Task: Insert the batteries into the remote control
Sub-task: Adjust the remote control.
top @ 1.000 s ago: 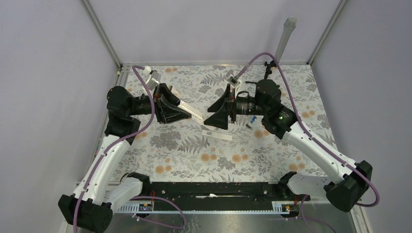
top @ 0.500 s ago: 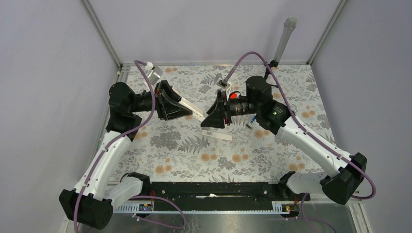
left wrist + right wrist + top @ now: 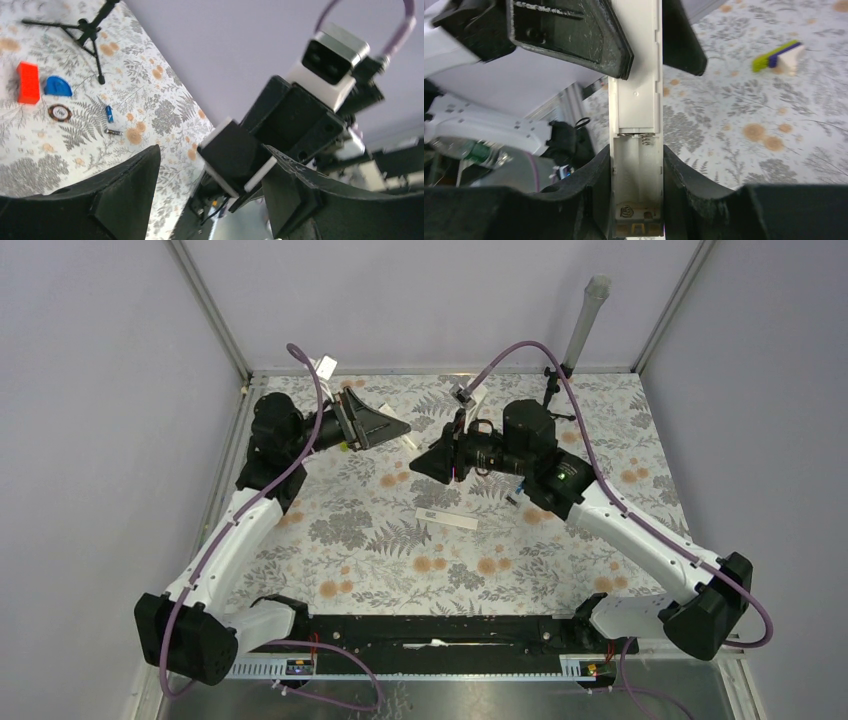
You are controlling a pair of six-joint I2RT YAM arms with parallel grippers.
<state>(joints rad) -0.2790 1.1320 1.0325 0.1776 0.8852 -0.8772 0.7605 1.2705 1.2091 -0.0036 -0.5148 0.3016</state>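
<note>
1. Hanging above the desk (image 3: pixel 400 560), the remote control (image 3: pixel 636 125) is clamped at its near end by the right claw (image 3: pixel 634 150), jaws closed on its sides; its open recess shows bare springs;
2. seen from above, the left claw (image 3: pixel 211 152) stands at its 10 o'clock, jaws spread wide, gripping nothing;
3. two batteries (image 3: pixel 109 114) lie close together on the desk at its 4 o'clock;
4. a flat white strip (image 3: pixel 447 517) lies at its 5 o'clock.
</note>
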